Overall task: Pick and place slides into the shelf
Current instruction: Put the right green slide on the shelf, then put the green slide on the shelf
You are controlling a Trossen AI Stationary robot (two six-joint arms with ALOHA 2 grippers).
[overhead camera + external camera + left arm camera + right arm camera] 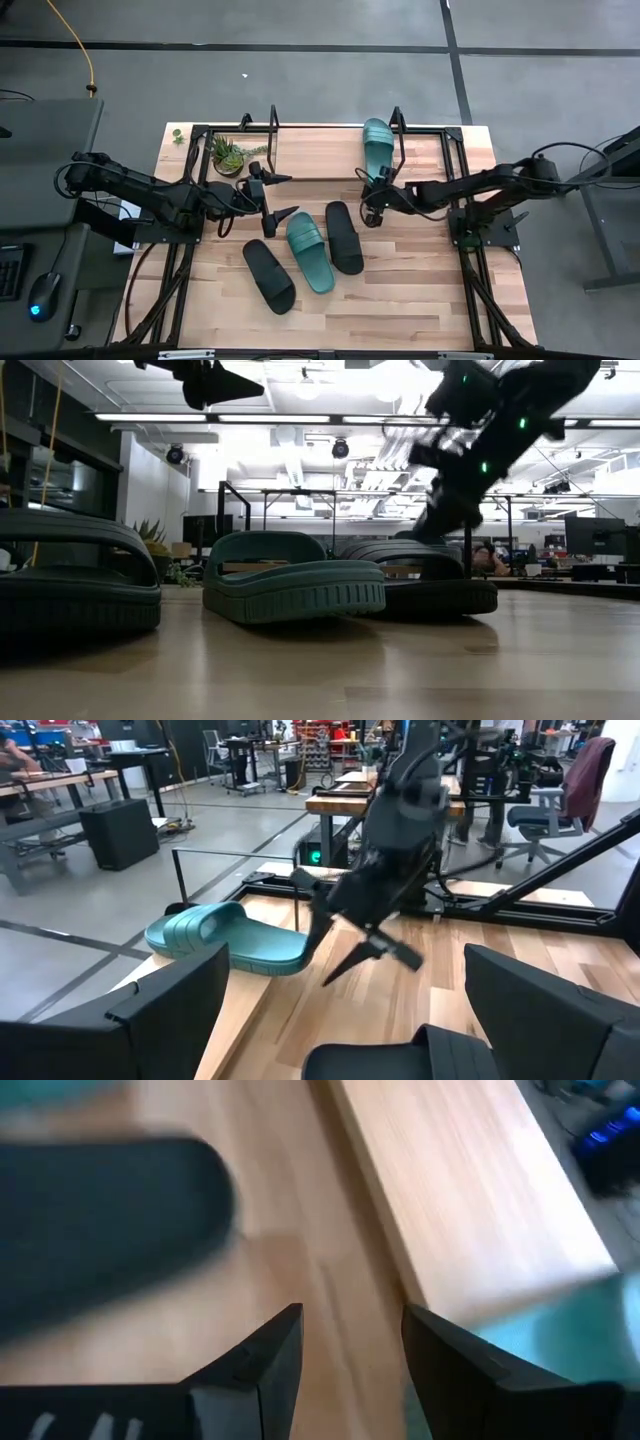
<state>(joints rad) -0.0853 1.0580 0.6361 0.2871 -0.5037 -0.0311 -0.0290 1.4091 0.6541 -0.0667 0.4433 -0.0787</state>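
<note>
- One teal slide (378, 143) lies on the shelf (320, 150), at its right end.
- Three slides lie on the worktop (420, 300) in front of the shelf: black (269, 275), teal (309, 251), black (344, 236).
- Right gripper (372, 205) hangs released, empty, beside the shelf's front edge.
- Left gripper (283, 195) hangs spread wide, empty, near the shelf's left end.

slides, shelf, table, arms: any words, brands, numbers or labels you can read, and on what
None can be read in any view.
The teal slide on the shelf and the three slides on the table show no legible brand.
The left gripper and right gripper show no readable marking.
</note>
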